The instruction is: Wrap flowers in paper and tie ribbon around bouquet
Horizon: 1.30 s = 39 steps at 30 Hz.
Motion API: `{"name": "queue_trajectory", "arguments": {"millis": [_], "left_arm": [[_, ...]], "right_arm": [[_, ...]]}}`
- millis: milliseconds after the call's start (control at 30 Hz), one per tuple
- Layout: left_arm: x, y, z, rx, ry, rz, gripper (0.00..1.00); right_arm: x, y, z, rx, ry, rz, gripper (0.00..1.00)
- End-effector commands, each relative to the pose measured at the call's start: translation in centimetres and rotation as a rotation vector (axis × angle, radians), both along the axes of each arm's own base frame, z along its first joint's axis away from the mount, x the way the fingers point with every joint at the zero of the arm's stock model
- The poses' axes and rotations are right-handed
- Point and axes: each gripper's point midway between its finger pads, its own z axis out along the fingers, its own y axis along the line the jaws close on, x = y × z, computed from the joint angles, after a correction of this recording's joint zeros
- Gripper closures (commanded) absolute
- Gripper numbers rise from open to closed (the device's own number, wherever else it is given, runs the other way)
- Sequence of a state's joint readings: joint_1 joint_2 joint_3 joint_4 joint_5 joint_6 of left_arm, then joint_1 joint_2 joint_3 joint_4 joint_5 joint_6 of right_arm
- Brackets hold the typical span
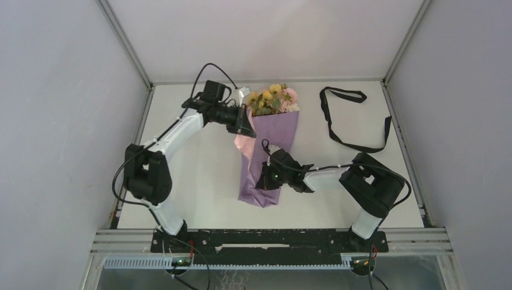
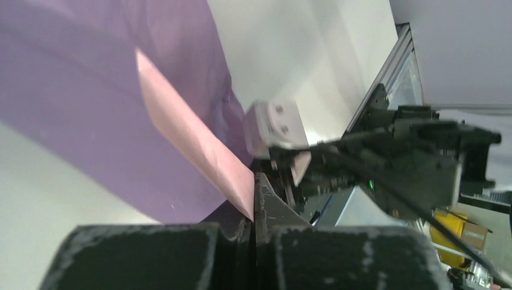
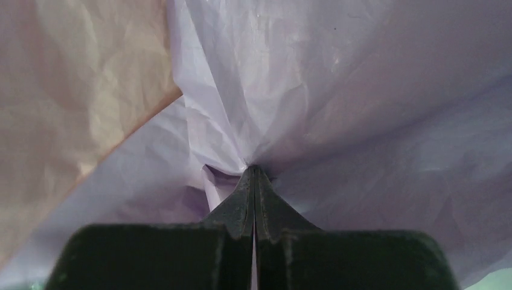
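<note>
No writing can be read; any print on the ribbon [image 1: 353, 124] is too small to make out. The bouquet [image 1: 272, 142] lies at the centre of the white worktop [image 1: 199, 181]. The flowers [image 1: 275, 98], yellow, pink and cream with green leaves, point toward the far edge, and the wrap runs back toward the near edge. The paper [image 1: 275, 130] is lilac-purple outside, creased and gathered around the stems. Its pink face shows as a folded flap along the left side of the wrap. The left gripper [image 2: 255, 187] is at the upper left edge of the wrap, just below the blooms, with its jaws pressed together on the pink edge of the sheet. The right gripper [image 3: 253, 175] is over the lower part of the wrap, toward the near edge, with its jaws closed tight on a puckered fold of lilac paper. The ribbon, a black band, lies in a loose open loop near the far right corner, well apart from the bouquet and both grippers. Grey panels enclose the worktop on the left, right and far sides.
</note>
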<state>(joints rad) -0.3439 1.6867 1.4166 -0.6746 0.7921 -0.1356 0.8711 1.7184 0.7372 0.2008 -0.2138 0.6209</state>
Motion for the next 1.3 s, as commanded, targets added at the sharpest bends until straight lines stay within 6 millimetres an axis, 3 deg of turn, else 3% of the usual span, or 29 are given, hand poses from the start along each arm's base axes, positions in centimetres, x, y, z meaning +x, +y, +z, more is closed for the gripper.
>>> {"name": "queue_trajectory", "arguments": {"millis": [0,167,367,600,667,767,900,1000,1167,1267], "left_arm": [[4.6,-2.9,-0.6,-0.003,-0.004,0.069,1.0],[7.3,-5.1,-4.0,0.064,-0.007,0.071,1.0],[8.6,-6.4,-7.8,0.136,-0.02,0.065,1.0],[8.1,-6.5,-12.2,0.259,-0.045,0.029,1.0],[7.8,-6.5,-13.3,0.287,-0.043,0.018,1.0],[7.5,-6.4,-14.4,0.303,-0.029,0.013,1.0],[7.2,-6.2,-14.8,0.313,-0.03,0.009,1.0],[7.0,-6.5,-14.1,0.301,-0.046,0.005,1.0],[6.7,-7.4,-11.5,0.261,-0.081,-0.004,1.0],[6.3,-8.2,-9.5,0.23,-0.111,-0.01,1.0]], "right_arm": [[-1.7,-3.0,-2.6,-0.109,0.007,-0.033,1.0],[-1.7,-2.1,-1.5,-0.061,-0.012,-0.008,1.0],[-1.8,-2.0,0.9,-0.035,-0.079,-0.02,1.0],[-1.8,-1.6,3.5,0.028,-0.095,-0.034,1.0],[-1.7,-2.7,3.8,0.015,-0.066,-0.069,1.0],[-1.2,-5.9,4.1,-0.036,-0.02,-0.157,1.0],[0.0,-11.0,4.1,-0.04,0.053,-0.272,0.93],[2.3,-14.2,3.5,-0.001,0.092,-0.358,0.87],[5.7,-14.3,3.5,0.115,0.09,-0.347,0.69],[7.2,-13.7,2.8,0.135,0.106,-0.331,0.65]]}}
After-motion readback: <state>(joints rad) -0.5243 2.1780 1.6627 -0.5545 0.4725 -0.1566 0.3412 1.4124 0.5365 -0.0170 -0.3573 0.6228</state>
